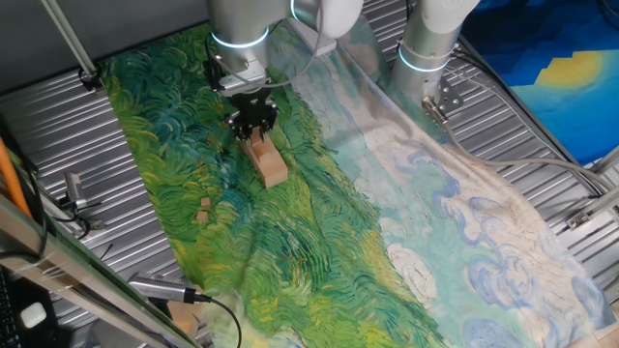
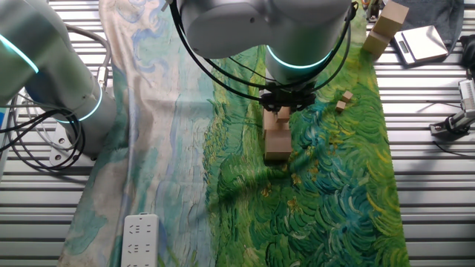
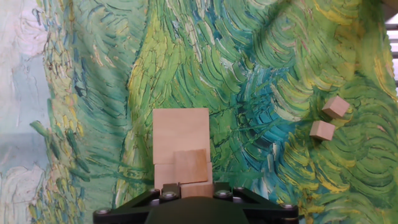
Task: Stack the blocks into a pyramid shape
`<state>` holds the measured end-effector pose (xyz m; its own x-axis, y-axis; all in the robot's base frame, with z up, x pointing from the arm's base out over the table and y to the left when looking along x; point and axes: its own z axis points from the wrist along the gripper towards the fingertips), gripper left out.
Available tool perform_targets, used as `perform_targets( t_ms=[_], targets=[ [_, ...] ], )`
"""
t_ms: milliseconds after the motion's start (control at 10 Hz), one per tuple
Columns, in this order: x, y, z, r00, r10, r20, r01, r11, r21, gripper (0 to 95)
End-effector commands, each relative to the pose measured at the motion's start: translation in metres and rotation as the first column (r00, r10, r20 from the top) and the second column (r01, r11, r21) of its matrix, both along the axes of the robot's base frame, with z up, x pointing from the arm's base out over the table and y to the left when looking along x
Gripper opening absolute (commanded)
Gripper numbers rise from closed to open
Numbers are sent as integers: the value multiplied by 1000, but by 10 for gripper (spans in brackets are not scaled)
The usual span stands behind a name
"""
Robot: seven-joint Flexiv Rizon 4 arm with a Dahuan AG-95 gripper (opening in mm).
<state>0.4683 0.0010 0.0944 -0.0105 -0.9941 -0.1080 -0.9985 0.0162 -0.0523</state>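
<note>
Larger tan wooden blocks [image 3: 181, 127] lie in a short row on the green painted cloth, also seen as blocks [image 1: 273, 168] and blocks [image 2: 277, 141]. A smaller block [image 3: 190, 165] rests on top of the row. My gripper [image 3: 196, 190] hangs straight over the row's near end, shut on another small block [image 3: 198, 188] that is at or just above the row. The fixed views show the gripper [image 1: 254, 133] and gripper [image 2: 284, 111] directly over the row. Two tiny loose cubes [image 3: 336, 107] [image 3: 322, 130] lie on the cloth to the side.
The two tiny cubes also appear at the cloth's edge as cubes [image 1: 202, 210] and cubes [image 2: 344, 101]. More wooden blocks [image 2: 386, 26] and a small device [image 2: 420, 43] sit off the cloth. A power strip [image 2: 139, 239] lies at one end. A second arm's base [image 1: 430, 48] stands behind the cloth.
</note>
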Motion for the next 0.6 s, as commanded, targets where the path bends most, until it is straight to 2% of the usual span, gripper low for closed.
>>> perform_targets(
  t_ms=[100, 500, 600],
  targets=[
    [0, 0, 0, 1000, 2, 6, -2, 1000, -1, 0],
    [0, 0, -1, 1000, 20, 16, -20, 1000, -5, 0],
    [0, 0, -1, 1000, 23, 16, -22, 1000, -4, 190]
  ],
)
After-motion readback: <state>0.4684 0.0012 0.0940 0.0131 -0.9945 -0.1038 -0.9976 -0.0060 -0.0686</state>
